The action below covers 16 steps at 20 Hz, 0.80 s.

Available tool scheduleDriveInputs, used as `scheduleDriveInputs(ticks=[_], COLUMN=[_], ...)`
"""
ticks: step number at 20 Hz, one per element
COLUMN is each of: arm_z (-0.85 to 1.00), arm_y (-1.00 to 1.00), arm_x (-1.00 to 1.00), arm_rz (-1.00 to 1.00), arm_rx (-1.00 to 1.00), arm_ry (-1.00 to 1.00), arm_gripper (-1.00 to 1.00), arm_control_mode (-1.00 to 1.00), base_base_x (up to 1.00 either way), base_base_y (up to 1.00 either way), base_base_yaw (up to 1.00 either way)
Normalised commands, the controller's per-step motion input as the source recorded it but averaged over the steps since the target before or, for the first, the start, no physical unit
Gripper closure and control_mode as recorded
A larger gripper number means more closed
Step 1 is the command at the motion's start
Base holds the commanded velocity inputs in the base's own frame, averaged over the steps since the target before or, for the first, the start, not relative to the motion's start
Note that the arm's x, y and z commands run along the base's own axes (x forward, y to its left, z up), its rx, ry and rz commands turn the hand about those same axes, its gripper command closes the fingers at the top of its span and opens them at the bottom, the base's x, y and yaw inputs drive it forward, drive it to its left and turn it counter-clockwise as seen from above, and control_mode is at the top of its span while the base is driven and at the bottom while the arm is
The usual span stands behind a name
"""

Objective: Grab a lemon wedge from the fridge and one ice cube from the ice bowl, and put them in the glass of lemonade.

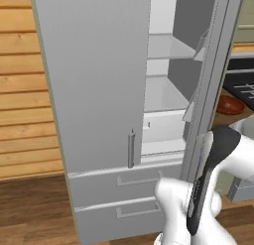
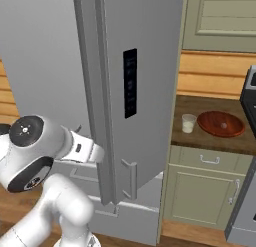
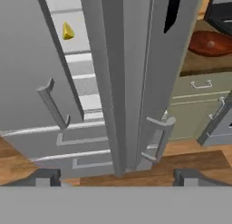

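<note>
Lemon wedge (image 3: 67,31) up on a shelf inside the fridge (image 2: 145,91), right door swung open. Gripper (image 3: 117,175) spread wide, empty, just before that door's edge. Beside the fridge: glass of lemonade (image 2: 188,123), ice bowl (image 2: 221,123) on the counter (image 2: 210,141).

Fridge (image 1: 94,80) grey, black panel (image 2: 130,83) at upper right. Lemon wedge (image 3: 67,31) bright yellow, upper left. Ice bowl (image 2: 221,123) reddish-brown, glass of lemonade (image 2: 188,123) pale whitish, worktop (image 2: 190,141) dark brown.
</note>
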Motion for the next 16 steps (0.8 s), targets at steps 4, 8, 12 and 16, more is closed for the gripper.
scheduleDriveInputs(ticks=[4, 8, 12, 16], arm_z=[0.43, 0.00, 0.00, 0.05], arm_y=[0.87, 0.56, 0.06, 0.00], arm_x=[0.20, 0.76, 1.00, 1.00], arm_rz=[-0.02, -0.10, -0.02, 0.04], arm_rx=[-0.39, -0.38, -0.37, -0.37], arm_ry=[0.28, 0.30, 0.16, 0.10], arm_gripper=[-1.00, -1.00, -1.00, -1.00], arm_control_mode=[-1.00, -1.00, -1.00, -1.00], base_base_x=[0.00, 0.00, 0.00, 0.00], base_base_y=[0.00, 0.00, 0.00, 0.00], base_base_yaw=[0.00, 0.00, 0.00, 0.00])
